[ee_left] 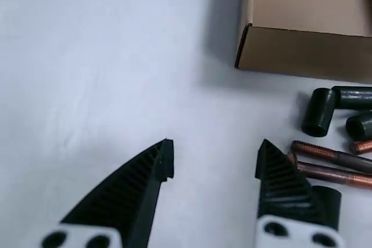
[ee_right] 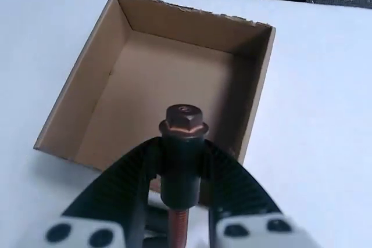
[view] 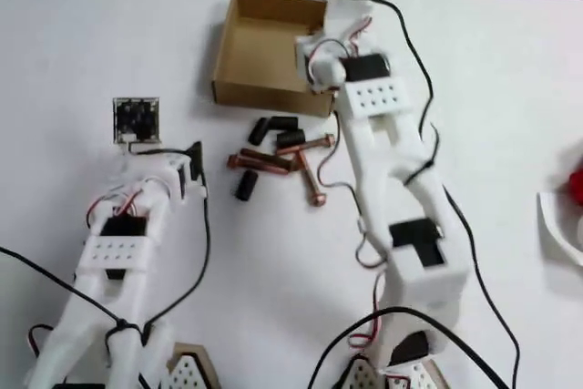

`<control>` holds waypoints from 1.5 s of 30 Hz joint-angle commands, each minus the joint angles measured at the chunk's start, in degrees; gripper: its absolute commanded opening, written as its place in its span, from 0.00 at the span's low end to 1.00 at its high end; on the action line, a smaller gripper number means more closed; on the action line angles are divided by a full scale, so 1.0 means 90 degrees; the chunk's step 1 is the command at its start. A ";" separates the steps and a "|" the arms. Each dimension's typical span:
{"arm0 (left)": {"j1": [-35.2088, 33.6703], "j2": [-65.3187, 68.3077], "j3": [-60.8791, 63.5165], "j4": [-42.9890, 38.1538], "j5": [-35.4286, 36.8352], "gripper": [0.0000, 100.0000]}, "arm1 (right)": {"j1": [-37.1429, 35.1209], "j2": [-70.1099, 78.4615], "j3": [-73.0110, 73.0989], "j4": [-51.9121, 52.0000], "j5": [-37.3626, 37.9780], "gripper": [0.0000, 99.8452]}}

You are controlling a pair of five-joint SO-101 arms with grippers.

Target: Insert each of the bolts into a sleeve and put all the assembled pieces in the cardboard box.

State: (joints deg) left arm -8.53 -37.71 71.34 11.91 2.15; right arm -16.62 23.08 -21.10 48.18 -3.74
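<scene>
No readable text or labels anywhere.

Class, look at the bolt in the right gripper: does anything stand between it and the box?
Nothing visible does. The right gripper holds the bolt, in its sleeve, by the near edge of the box. The box is open on top, and its floor beyond is bare.

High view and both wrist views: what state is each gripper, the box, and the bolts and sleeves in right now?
Cardboard box: open, nothing visible inside.
Right gripper: shut on a sleeved bolt, at the box's edge.
Left gripper: open, empty.
Loose bolts: lying on the table.
Loose sleeves: lying on the table.
</scene>
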 commanded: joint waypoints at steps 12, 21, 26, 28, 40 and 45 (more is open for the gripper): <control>0.0098 -0.0186 -0.0015 -0.0137 -0.0039 0.24 | 0.0190 0.3238 -0.4425 0.0894 -0.0049 0.02; 0.0098 -0.0186 -0.0015 -0.0137 -0.0039 0.24 | 0.0230 0.4264 -0.5382 0.0933 -0.0049 0.02; 0.0098 -0.0186 -0.0015 -0.0137 -0.0039 0.24 | 0.0298 0.4361 -0.5382 0.0933 -0.0049 0.02; 0.0088 -0.0186 -0.0015 -0.0137 -0.0039 0.24 | 0.0298 0.4371 -0.5333 0.0933 -0.0049 0.02; 0.0059 -0.0186 -0.0015 -0.0137 -0.0039 0.24 | 0.0278 0.4440 -0.5255 0.0933 0.0000 0.02; 0.0059 -0.0186 -0.0015 -0.0137 -0.0039 0.24 | 0.0288 0.4694 -0.5265 0.0933 0.0000 0.02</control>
State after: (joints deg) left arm -8.26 -37.71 71.34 11.91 2.15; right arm -15.12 65.54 -65.93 56.53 -3.74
